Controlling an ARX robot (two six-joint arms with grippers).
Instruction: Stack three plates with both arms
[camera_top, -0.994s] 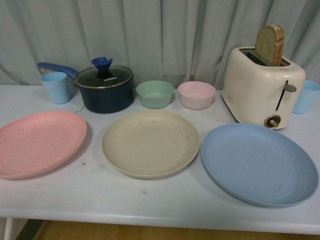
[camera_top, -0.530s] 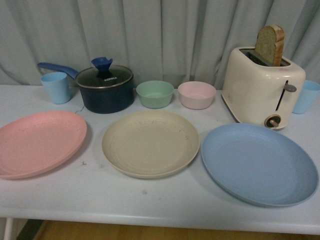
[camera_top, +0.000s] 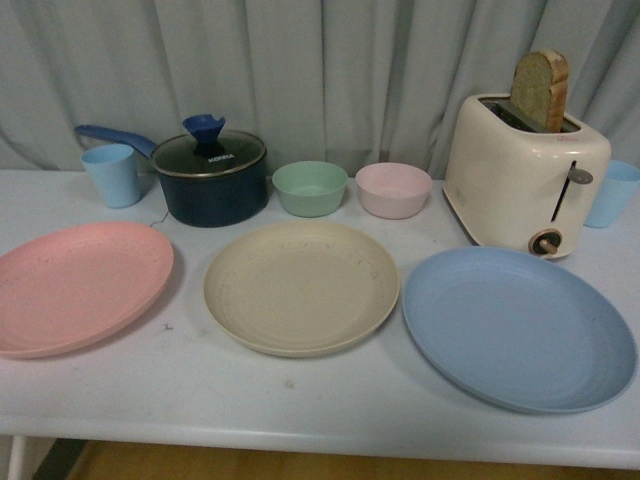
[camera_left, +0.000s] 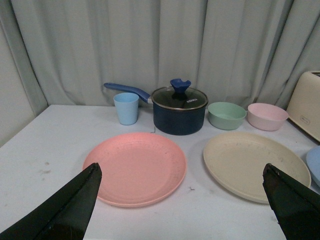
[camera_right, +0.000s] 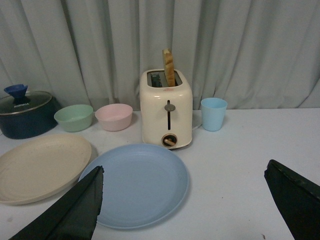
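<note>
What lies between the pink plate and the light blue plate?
The beige plate lies between the pink plate and the light blue plate, as the front view shows.

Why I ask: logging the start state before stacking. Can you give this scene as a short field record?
plates: pink plate, beige plate, blue plate, flat in a row, none stacked
back row: blue cup, lidded pot, green bowl, pink bowl, toaster holding bread, second blue cup
left end effector: open, empty
right end effector: open, empty
surface: table
</note>
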